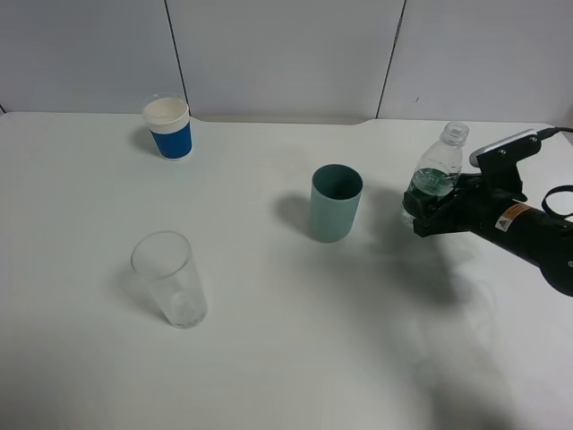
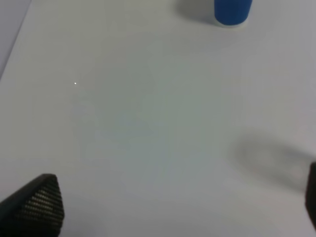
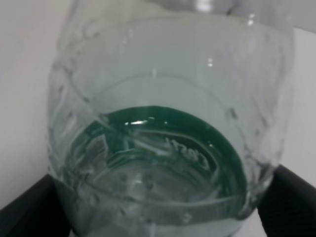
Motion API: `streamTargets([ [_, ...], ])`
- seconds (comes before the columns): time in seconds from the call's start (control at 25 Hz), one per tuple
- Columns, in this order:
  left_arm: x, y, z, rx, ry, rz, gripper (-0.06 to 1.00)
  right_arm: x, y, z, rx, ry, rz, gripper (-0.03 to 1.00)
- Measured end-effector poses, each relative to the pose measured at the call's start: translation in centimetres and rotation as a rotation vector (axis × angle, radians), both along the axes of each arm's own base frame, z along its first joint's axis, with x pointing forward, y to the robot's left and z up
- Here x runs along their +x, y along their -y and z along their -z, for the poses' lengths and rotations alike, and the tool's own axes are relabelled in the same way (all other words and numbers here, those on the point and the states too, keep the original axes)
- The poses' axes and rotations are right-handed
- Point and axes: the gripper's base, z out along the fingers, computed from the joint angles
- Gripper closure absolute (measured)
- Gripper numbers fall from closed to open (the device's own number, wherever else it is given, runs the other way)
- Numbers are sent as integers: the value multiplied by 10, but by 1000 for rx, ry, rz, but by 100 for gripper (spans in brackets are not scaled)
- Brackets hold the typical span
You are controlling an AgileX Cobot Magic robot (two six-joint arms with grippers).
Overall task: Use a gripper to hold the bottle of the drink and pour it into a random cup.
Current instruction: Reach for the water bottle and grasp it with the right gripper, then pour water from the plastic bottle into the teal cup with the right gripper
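Note:
The bottle of the drink (image 1: 437, 172) is a clear, capless bottle with a dark green label. It stands nearly upright at the right of the table, to the right of the teal cup (image 1: 336, 203) and apart from it. My right gripper (image 1: 437, 213) is shut on its lower body, and the black jaws hide its base. The right wrist view is filled by the bottle (image 3: 163, 138), with a black finger (image 3: 289, 205) on either side. My left gripper (image 2: 173, 217) is open over bare table, and only its fingertips (image 2: 37, 207) show.
A clear glass tumbler (image 1: 170, 279) stands front left. A white paper cup with a blue band (image 1: 168, 127) is at the back left, and its blue base (image 2: 232, 11) shows in the left wrist view. The white wall runs along the table's far edge.

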Motion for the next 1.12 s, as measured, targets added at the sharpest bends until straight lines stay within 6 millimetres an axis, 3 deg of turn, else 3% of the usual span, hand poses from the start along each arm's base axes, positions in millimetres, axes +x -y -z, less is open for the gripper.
streamTargets([
  [0.16,0,0,0,0,0,0,-5,0,0,1,2,2,0,25],
  [0.28,0,0,0,0,0,0,-5,3,0,0,3,13,-1,39],
  [1.12,0,0,0,0,0,0,-5,4,4,-5,11,-2,49,39],
])
